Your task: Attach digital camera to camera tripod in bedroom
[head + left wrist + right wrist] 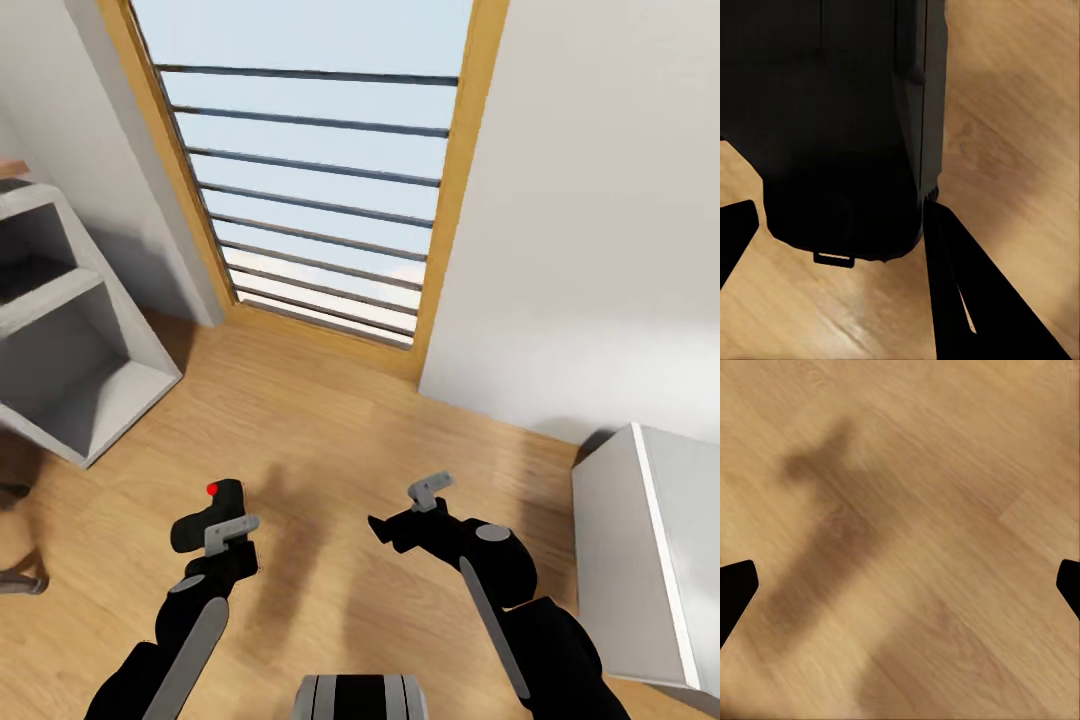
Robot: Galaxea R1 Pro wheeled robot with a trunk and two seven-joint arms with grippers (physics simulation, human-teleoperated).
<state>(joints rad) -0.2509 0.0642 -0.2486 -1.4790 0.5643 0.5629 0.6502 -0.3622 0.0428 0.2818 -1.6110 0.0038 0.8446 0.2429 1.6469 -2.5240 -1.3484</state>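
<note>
Robot is in the carry/transit step: digital camera (213,512) is in hand, lower left of the head frame, red button on top facing up.

Left gripper (222,532) is pinching the camera body. In the left wrist frame the black body (840,127) is occupying the upper left and centre, with a dark finger (967,300) touching its lower right edge and the other finger tip at the left edge.

Right gripper (405,510) is sitting lower centre-right of the head frame, spread and holding nothing; in the right wrist frame the finger tips (735,589) are sitting at the far left and right edges with bare wood floor (945,472) between.

Ahead: barred window with wood frame (320,180) at top centre, grey shelf unit (60,330) at left, white furniture block (650,560) at lower right.

Next move, by judgement: base and head need turning to find the tripod, then the camera's underside has to be lined up over the tripod head. Grip needs keeping firm through the turn.
</note>
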